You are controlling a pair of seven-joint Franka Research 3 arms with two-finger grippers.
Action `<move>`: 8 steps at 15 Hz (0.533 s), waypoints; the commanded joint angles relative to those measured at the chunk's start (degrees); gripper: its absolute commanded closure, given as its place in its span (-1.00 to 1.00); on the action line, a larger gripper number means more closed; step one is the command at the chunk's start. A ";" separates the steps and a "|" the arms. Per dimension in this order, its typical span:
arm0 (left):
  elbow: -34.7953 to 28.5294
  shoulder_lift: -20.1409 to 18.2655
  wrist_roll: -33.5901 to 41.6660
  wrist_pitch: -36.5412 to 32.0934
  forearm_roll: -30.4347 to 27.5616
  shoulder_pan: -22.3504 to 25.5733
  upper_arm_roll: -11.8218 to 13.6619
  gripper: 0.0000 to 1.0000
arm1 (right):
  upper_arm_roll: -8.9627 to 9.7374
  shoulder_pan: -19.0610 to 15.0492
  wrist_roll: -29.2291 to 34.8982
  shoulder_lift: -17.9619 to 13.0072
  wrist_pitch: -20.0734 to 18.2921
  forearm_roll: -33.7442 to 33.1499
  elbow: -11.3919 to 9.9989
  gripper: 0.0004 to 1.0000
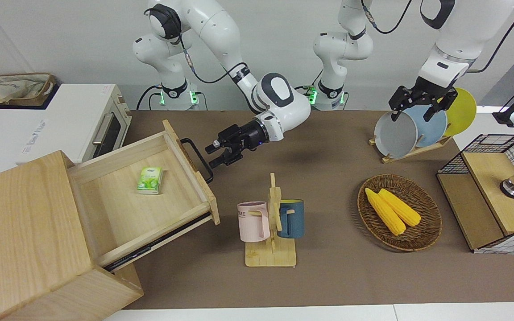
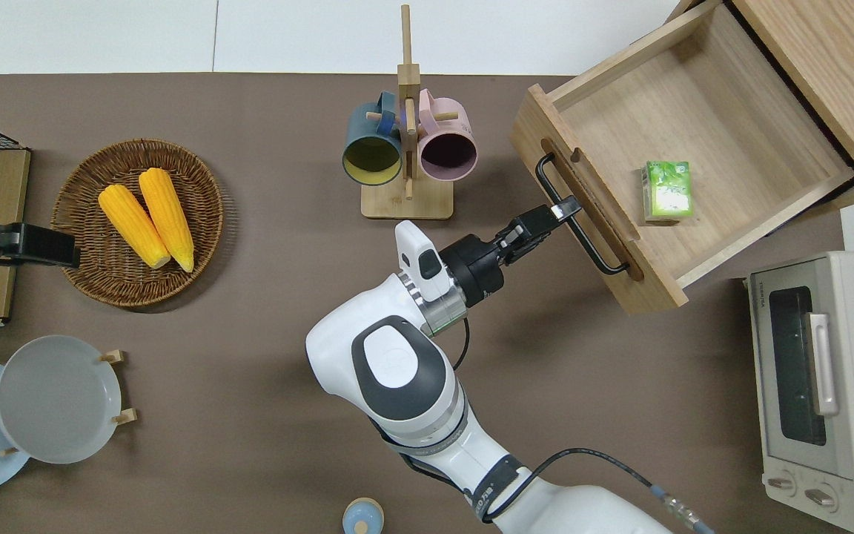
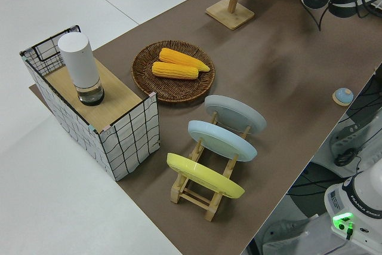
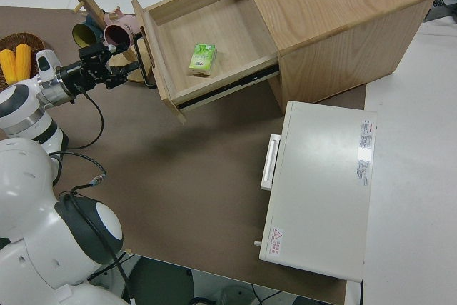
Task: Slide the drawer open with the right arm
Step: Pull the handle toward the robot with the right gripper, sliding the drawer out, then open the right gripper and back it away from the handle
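Note:
The drawer point(image 1: 150, 209) stands pulled far out of the pale wooden cabinet point(image 1: 20, 232) at the right arm's end of the table. It also shows in the overhead view point(image 2: 731, 126) and the right side view point(image 4: 228, 41). A small green packet point(image 1: 150, 179) lies in it. The black bar handle point(image 1: 198, 158) on its front panel is free. My right gripper point(image 1: 216, 154) is open and empty, just off the handle, toward the table's middle; in the overhead view point(image 2: 557, 215) its tip overlaps the bar point(image 2: 579, 233). The left arm is parked, its gripper point(image 1: 420, 107) open.
A mug rack point(image 1: 272, 223) with a pink and a blue mug stands close to the drawer's front, farther from the robots than my right gripper. A white toaster oven point(image 2: 820, 386) sits beside the cabinet, nearer to the robots. A basket of corn point(image 1: 399, 211), a plate rack point(image 1: 411, 129) and a wire-mesh box point(image 1: 493, 191) are toward the left arm's end.

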 commanded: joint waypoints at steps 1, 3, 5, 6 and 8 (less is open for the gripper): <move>1.17 0.76 0.43 0.02 0.72 -0.99 0.95 -1.00 | -0.29 0.40 3.22 -0.18 1.09 2.46 0.39 -0.97; 1.17 0.76 0.43 0.02 0.72 -0.99 0.95 -1.00 | -0.29 0.49 3.76 -0.18 1.09 2.55 0.39 -0.97; 1.17 0.76 0.43 0.02 0.72 -0.99 0.95 -0.99 | -0.20 0.49 3.84 -0.18 1.09 2.73 0.39 -0.97; 1.17 0.76 0.43 0.02 0.72 -0.99 0.95 -0.99 | -0.11 0.49 3.84 -0.35 1.35 3.34 0.47 -0.97; 1.17 0.76 0.43 0.02 0.72 -0.99 0.95 -1.00 | -0.11 0.49 4.11 -0.44 1.96 9.20 3.70 -0.97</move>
